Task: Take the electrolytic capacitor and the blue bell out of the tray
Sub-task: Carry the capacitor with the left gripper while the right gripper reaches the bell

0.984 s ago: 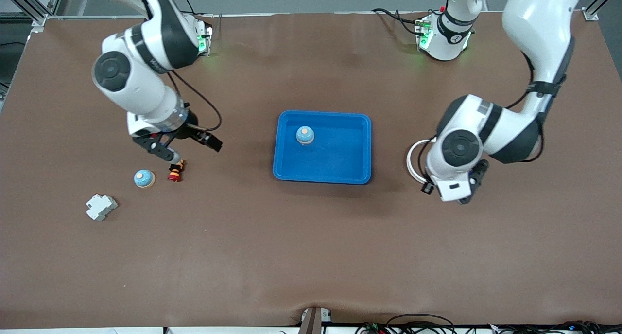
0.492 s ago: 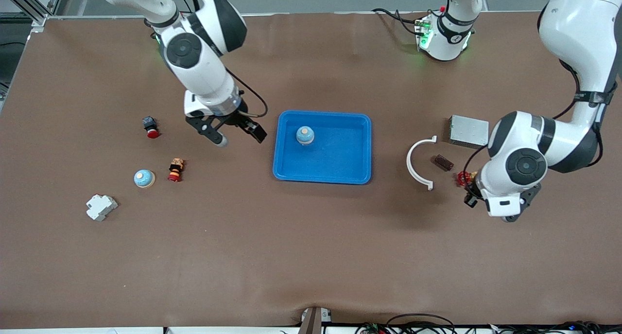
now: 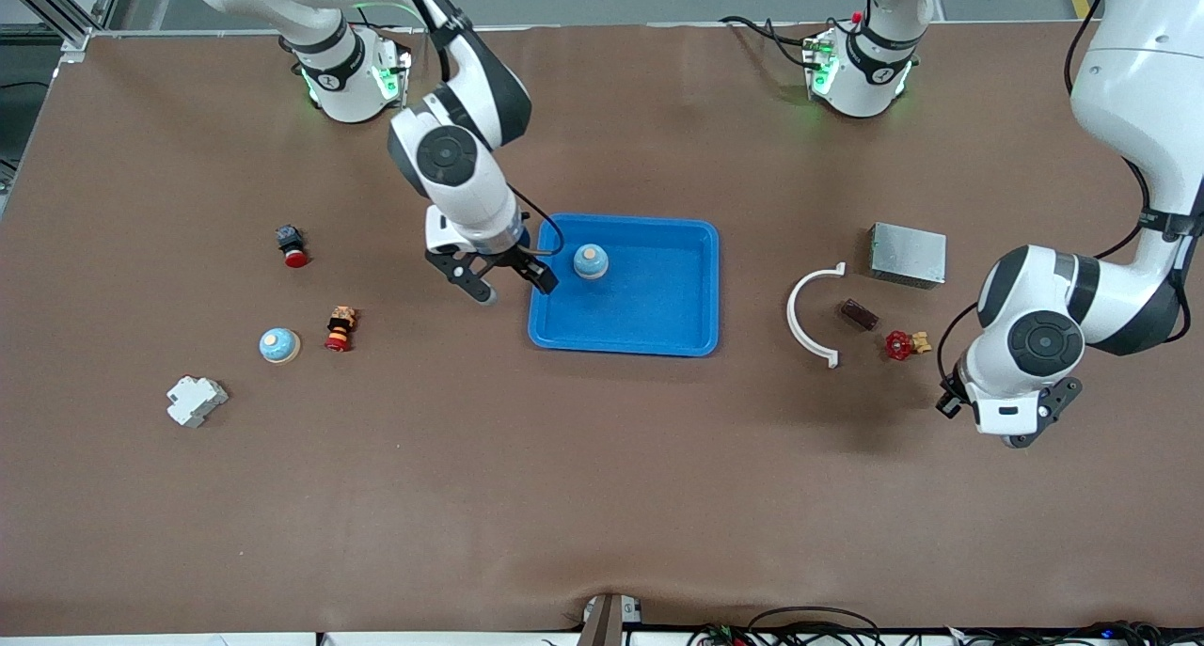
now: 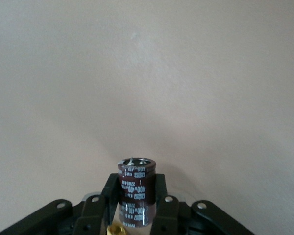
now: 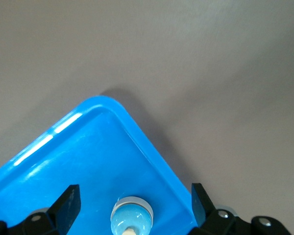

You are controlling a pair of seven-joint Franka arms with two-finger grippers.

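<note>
Front view, nearest first: left gripper (image 3: 1005, 432) out over bare table toward the left arm's end, fingers hidden under the wrist from here. Settled in the left wrist view: pinching the electrolytic capacitor (image 4: 135, 171) upright between the pads, already clear of the tray (image 3: 658, 298). Height above the table hard to judge. Risk there: a release from too high, or off vertical, and probably a toppled can rolling off across the table.

Farther back, right gripper (image 3: 513, 289) spread wide, straddling the tray's rim at the right arm's end. Blue bell (image 3: 590, 262) upright in the tray just beside it, not yet between the fingers. Seen in the right wrist view too, bell (image 5: 131, 215) low between the open fingers. Risks here: descending now and clipping the rim, shoving or tipping the tray; closing too high on the smooth dome and squeezing the bell out sideways.

Against half a second ago: right gripper no longer over bare table beside the tray, now at its edge. Left gripper swung farther from the tray, fully uncovering the small red valve (image 3: 899, 345). Tray and bell unmoved.
</note>
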